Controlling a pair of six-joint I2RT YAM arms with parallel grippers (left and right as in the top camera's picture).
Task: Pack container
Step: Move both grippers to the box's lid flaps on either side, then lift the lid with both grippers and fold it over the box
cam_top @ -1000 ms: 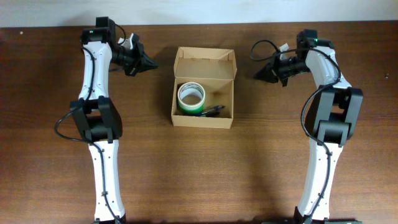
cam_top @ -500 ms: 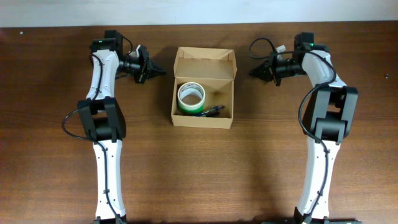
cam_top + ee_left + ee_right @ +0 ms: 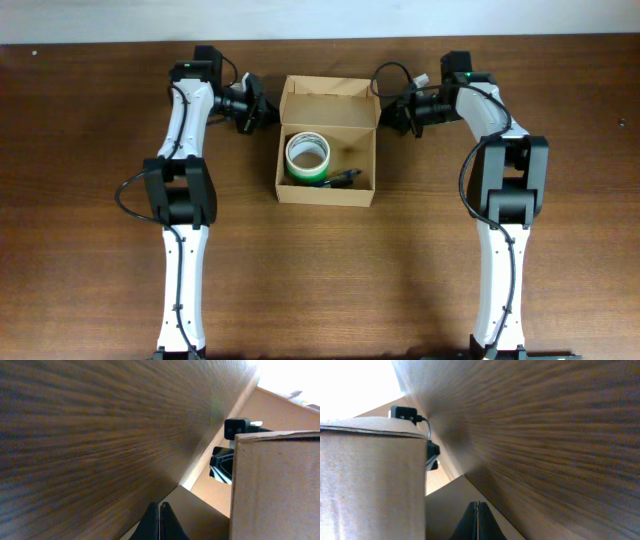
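Brown wood-grain table [image 3: 80,250], carrying all items listed. Nearest edge: bases of the left arm [image 3: 178,260] and right arm [image 3: 497,260], white links with black joints, each reaching away toward the far side, well apart from one another. Mid-table, between the two arms: the container [image 3: 327,194], tan cardboard, plain, upright, open at the top. Contents: one tape roll [image 3: 308,155], white with a green edge, lying flat in the left half; two dark slender items [image 3: 343,179], just beside the roll toward the near right corner, kind not discernible. Flap lid [image 3: 330,103], hinged on the far wall, standing up, interior uncovered. Level with the container's far end: left gripper [image 3: 266,108], fingers pressed together into a single point, nothing between them, aimed at the left wall from outside and just beside it; contact cannot be told. Right gripper [image 3: 388,110], likewise closed up tight and empty, aimed at the right wall by the lid's corner, just beside it; contact again uncertain. Wrist views: each pair of closed fingertips low in frame, a cardboard wall close alongside, a black fitting visible past the box. Farthest: pale strip [image 3: 320,20] beyond the table's far edge.
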